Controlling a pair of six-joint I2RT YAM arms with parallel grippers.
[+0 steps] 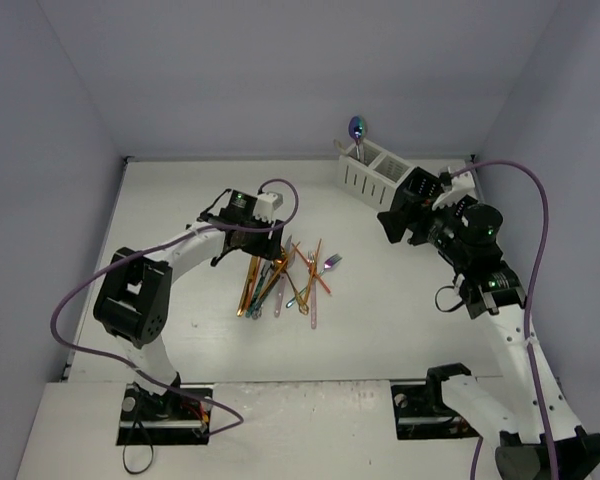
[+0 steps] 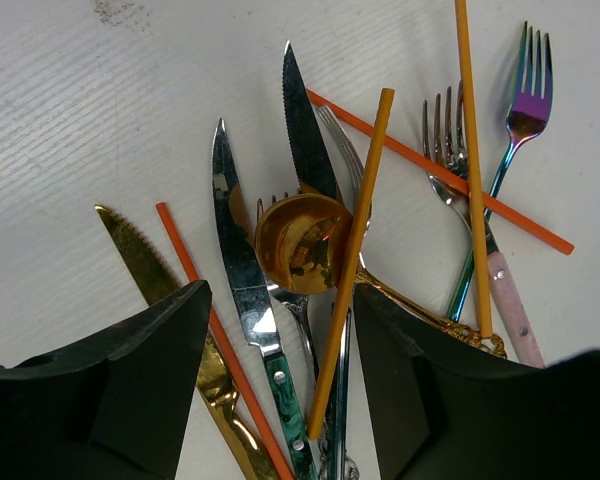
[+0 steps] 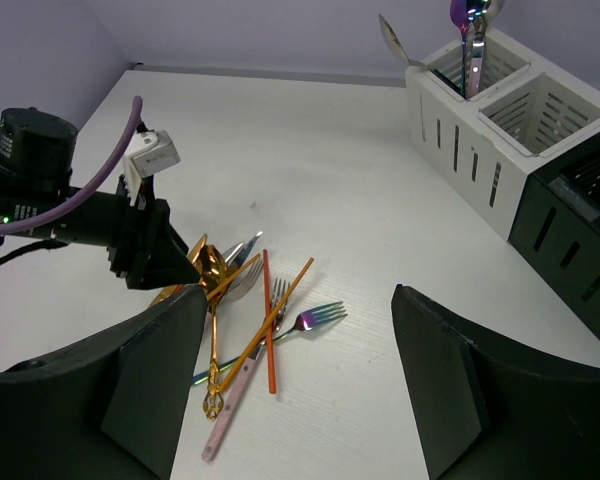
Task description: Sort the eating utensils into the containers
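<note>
The eating utensils [image 1: 282, 280] lie in a crossed pile at the table's middle: a gold spoon [image 2: 300, 242], a green-handled knife [image 2: 242, 275], a gold knife [image 2: 138, 258], an iridescent fork [image 2: 526, 100], a pink-handled fork [image 3: 235, 385] and orange-yellow sticks [image 2: 354, 255]. My left gripper [image 2: 280, 300] is open low over the pile's far end, its jaws astride the knife and a stick. In the top view the left gripper [image 1: 252, 250] is at the pile's far-left end. My right gripper [image 3: 298, 300] is open and empty above the table. The white container [image 3: 470, 135] holds an iridescent spoon [image 3: 464, 30]. The black container [image 3: 580, 235] adjoins it.
The containers [image 1: 372, 175] stand at the back right, near the right wall. My right gripper [image 1: 392, 228] hovers just in front of them and hides most of the black one in the top view. A purple cable [image 1: 280, 190] loops over the left wrist. Walls close in three sides.
</note>
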